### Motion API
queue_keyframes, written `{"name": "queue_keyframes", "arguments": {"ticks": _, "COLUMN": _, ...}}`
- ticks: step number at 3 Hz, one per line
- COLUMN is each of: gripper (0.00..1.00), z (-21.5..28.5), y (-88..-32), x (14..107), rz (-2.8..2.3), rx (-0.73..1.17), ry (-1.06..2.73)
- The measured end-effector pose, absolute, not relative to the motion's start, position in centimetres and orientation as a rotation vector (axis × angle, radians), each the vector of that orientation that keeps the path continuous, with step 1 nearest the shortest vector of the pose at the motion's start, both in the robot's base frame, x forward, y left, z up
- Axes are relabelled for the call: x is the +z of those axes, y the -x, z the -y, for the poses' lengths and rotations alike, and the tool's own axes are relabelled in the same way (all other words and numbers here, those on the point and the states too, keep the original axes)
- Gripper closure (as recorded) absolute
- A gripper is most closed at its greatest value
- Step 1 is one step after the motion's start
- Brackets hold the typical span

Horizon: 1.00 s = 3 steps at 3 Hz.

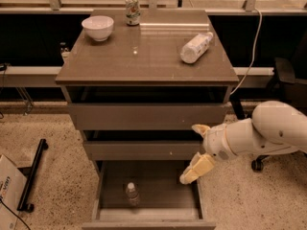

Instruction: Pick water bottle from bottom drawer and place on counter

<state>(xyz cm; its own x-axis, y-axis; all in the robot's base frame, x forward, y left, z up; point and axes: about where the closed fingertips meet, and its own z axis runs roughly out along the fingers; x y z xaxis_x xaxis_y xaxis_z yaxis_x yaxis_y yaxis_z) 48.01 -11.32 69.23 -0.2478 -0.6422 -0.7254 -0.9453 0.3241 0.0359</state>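
Note:
The water bottle (132,194), small and clear with a white cap, stands upright in the open bottom drawer (148,214), left of its middle. The gripper (197,150) hangs at the drawer cabinet's right side, above the drawer's right edge. Its fingers (196,168) are spread wide apart and hold nothing. It is well right of and above the bottle. The counter (144,56) is the glossy brown top of the cabinet.
On the counter stand a white bowl (98,27) at back left and a labelled can (132,9) at the back; a larger white bottle (195,47) lies on its side at right. A black bar (31,176) and a box (8,190) lie on the floor at left. A chair base (259,164) is at right.

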Motion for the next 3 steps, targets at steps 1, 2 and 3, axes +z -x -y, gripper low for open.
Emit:
{"name": "queue_keyframes", "arguments": {"ticks": 1, "gripper": 0.0, "z": 12.14, "y": -49.18, "x": 63.57, "rz": -1.993, "rx": 0.616, "ry": 1.372}}
{"name": "queue_keyframes", "arguments": {"ticks": 2, "gripper": 0.0, "z": 12.11, "y": -49.22, "x": 63.15, "rz": -1.994, "rx": 0.621, "ry": 1.37}}
{"name": "queue_keyframes", "arguments": {"ticks": 3, "gripper": 0.0, "z": 11.82, "y": -49.29, "x": 62.71, "rz": -2.011, "rx": 0.61, "ry": 1.373}}
